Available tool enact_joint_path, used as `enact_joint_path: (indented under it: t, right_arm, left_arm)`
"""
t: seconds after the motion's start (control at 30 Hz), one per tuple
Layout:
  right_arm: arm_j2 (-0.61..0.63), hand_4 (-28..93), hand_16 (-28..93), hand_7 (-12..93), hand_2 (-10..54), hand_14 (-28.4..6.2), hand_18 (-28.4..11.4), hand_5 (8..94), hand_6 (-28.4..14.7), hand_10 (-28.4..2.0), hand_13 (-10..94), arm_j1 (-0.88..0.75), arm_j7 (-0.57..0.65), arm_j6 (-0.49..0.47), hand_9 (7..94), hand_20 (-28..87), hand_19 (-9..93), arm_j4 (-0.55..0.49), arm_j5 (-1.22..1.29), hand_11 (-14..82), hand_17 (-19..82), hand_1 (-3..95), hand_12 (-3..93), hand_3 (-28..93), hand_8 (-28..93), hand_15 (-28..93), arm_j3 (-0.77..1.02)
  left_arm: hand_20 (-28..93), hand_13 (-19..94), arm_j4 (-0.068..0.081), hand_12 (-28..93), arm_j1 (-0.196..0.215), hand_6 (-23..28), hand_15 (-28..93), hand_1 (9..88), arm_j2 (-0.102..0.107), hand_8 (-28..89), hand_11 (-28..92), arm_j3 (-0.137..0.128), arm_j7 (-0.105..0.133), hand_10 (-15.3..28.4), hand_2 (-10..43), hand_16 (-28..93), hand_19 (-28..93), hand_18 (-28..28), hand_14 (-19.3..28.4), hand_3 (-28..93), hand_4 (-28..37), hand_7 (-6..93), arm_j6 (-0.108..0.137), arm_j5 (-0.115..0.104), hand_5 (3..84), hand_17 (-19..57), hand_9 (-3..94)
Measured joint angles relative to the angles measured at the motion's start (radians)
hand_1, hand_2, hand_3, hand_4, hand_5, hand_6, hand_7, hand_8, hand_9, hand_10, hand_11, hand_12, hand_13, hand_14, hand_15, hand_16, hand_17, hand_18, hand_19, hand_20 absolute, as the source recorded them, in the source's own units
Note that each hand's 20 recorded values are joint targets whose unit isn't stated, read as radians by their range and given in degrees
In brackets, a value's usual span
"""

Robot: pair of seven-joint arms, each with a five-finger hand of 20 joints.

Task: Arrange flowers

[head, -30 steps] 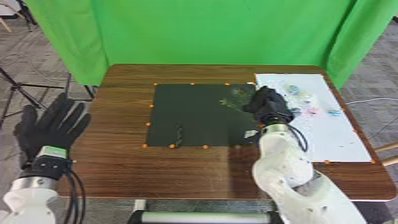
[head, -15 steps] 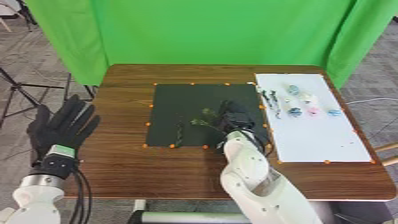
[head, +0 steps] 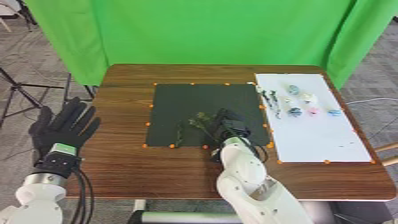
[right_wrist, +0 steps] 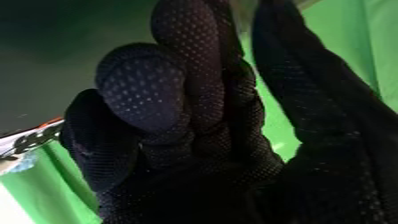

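Black matting [head: 191, 100] bears a leafy stem [head: 179, 134], near left; the right hand [head: 234, 126] looks curled round a green sprig [head: 202, 120]. Arranging seems barely begun (pink flower [head: 314, 111] and blue flower [head: 334, 113] remain unplaced, far right). The left hand [head: 60, 132] spreads wide.

Wood-grain table [head: 115, 175], matt black mat [head: 197, 95]

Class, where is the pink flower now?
In the head view, the pink flower lies on the white sheet at the right, between a dark blue flower and a light blue flower.
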Motion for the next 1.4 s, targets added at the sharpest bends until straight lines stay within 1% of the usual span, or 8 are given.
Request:
enact_joint_path:
  t: [0.13,0.33,0.43,0.73,0.97,1.1,1.27,1.4]
  right_arm:
    - [0.005,-17,34,26,-5.0,-8.2,-18.8,74.6,-6.0,-15.8,87,-0.002,0.0,-0.042,86.7,48,93,-0.032,0.006,30.2,61,32.2,25.5,72,-8,55,0.001]
    - [-0.001,-17,33,23,-2.3,-8.2,-19.3,74.5,-6.4,-16.1,88,-0.012,0.005,-0.176,87.9,47,93,-0.086,0.091,26.7,61,31.3,23.9,72,-8,53,0.028]
    - [-0.006,-17,33,23,-0.9,-8.1,-19.2,74.7,-6.4,-16.0,88,-0.018,0.006,-0.187,88.1,46,93,-0.094,0.124,26.2,62,30.6,23.6,72,-8,52,0.037]
    - [0.002,-17,33,23,-0.6,-8.1,-19.6,74.8,-6.6,-16.3,89,-0.05,0.004,-0.145,88.6,44,93,-0.121,0.097,24.9,62,28.6,23.3,72,-8,50,0.043]
    - [0.046,-17,33,24,-0.6,-8.7,-20.4,76.3,-5.8,-16.1,88,-0.088,-0.087,0.044,88.3,45,93,-0.175,-0.01,25.3,60,26.7,23.6,72,-8,50,0.025]
    - [0.064,-17,33,22,-2.2,-10.5,-21.7,73.4,-6.2,-17.0,83,-0.093,-0.114,0.068,83.3,43,93,-0.193,-0.053,23.0,56,28.4,22.1,73,-9,51,0.023]
    - [0.093,-18,30,17,-5.8,-11.5,-22.6,67.3,-8.6,-19.0,79,-0.057,-0.052,0.135,76.5,44,93,-0.135,-0.119,20.8,54,28.9,19.6,71,-8,54,0.042]
    - [0.146,-21,29,15,-9.3,-12.3,-22.9,62.5,-10.0,-20.1,75,-0.018,0.042,0.129,72.0,45,93,-0.096,-0.109,20.2,53,29.8,18.9,69,-8,56,0.115]
  left_arm:
    - [9,24,0.0,9,0.001,6.8,37,27.9,0.0,-10,22,0.0,0.004,12.7,13.3,-10,37,13.2,13.2,74,-28.3,16.0,0.0,-0.001,39.7,-5.9,33.0]
    - [9,23,0.0,9,0.001,6.8,36,27.9,0.001,-10,22,0.001,0.003,12.7,13.3,-10,37,13.2,13.2,74,-28.3,16.0,0.0,-0.002,39.5,-5.9,33.0]
    - [9,23,0.0,9,0.001,6.8,36,27.8,0.0,-10,22,0.002,0.0,12.8,13.3,-10,37,13.1,13.3,74,-28.3,16.0,0.0,-0.002,39.5,-5.8,32.9]
    - [9,23,0.0,9,0.008,6.8,37,27.7,0.0,-10,22,0.001,0.001,12.8,13.3,-10,37,13.1,13.3,74,-28.3,16.1,0.0,-0.002,39.6,-5.8,32.8]
    - [9,23,-0.001,9,0.017,6.9,37,27.7,0.001,-10,22,-0.002,0.007,13.0,13.3,-10,37,13.2,13.4,74,-28.3,16.2,0.0,-0.004,39.7,-5.9,32.8]
    - [9,23,-0.001,9,0.018,6.9,37,27.7,0.0,-10,22,-0.002,0.009,13.0,13.3,-10,37,13.2,13.5,74,-28.3,16.2,0.0,-0.005,39.7,-5.9,32.8]
    - [9,23,-0.006,9,0.025,6.9,37,27.7,-0.001,-10,22,-0.002,0.023,13.0,13.3,-10,37,13.2,13.5,74,-28.3,16.2,-0.001,-0.005,39.7,-5.9,32.8]
    - [9,23,-0.006,9,0.027,6.8,37,27.7,-0.002,-10,22,0.0,0.039,13.1,13.2,-10,37,13.2,13.5,74,-28.3,16.1,-0.004,-0.005,39.6,-5.9,32.8]
